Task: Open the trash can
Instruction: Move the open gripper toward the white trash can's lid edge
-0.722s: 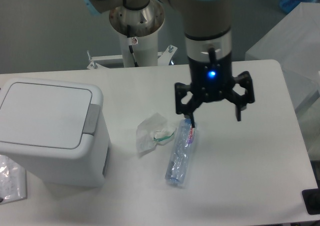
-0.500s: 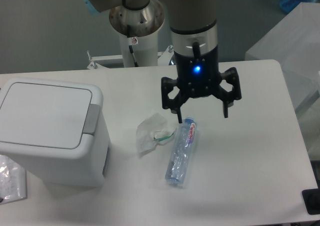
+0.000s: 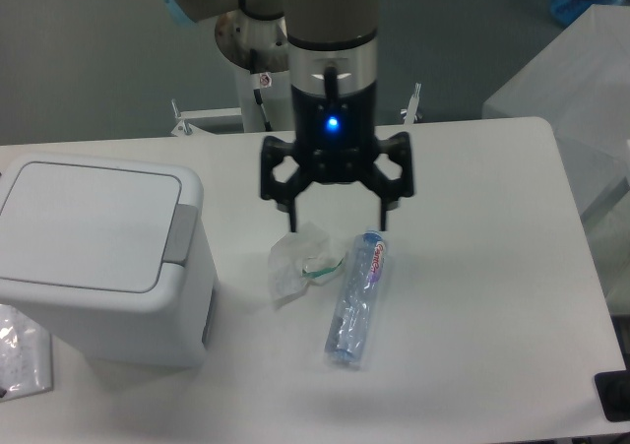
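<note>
Camera view: gripper [image 3: 338, 218], jaws spread and empty, has shifted left past the bottle [image 3: 356, 298] toward the trash can [image 3: 98, 257], lid still closed.

a crumpled piece of clear and white plastic wrap [image 3: 300, 263] lies near the middle of the frame on the white table [image 3: 472, 296]. just right of it, touching or nearly touching, a clear plastic bottle with a purple and white label [image 3: 358, 297] lies on its side, running from upper right to lower left. at the lower left edge sits a clear plastic bag [image 3: 22, 361], partly cut off. a small black object [image 3: 614, 395] shows at the lower right corner.
</note>
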Action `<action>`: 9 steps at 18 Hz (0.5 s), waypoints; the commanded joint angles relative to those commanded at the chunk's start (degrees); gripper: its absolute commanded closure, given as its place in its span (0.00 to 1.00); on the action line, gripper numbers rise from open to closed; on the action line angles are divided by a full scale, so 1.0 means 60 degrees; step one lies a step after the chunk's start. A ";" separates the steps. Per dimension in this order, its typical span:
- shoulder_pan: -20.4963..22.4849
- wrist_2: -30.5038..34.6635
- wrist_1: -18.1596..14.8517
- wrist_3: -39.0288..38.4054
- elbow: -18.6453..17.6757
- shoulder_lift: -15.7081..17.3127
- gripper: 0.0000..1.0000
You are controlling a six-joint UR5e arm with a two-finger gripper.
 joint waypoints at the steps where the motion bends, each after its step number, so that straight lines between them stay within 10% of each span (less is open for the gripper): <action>1: -0.0015 -0.0090 0.0016 -0.0425 0.0058 0.0058 0.00; 9: -0.0176 0.0013 -0.0072 -0.1394 0.0190 -0.0220 0.00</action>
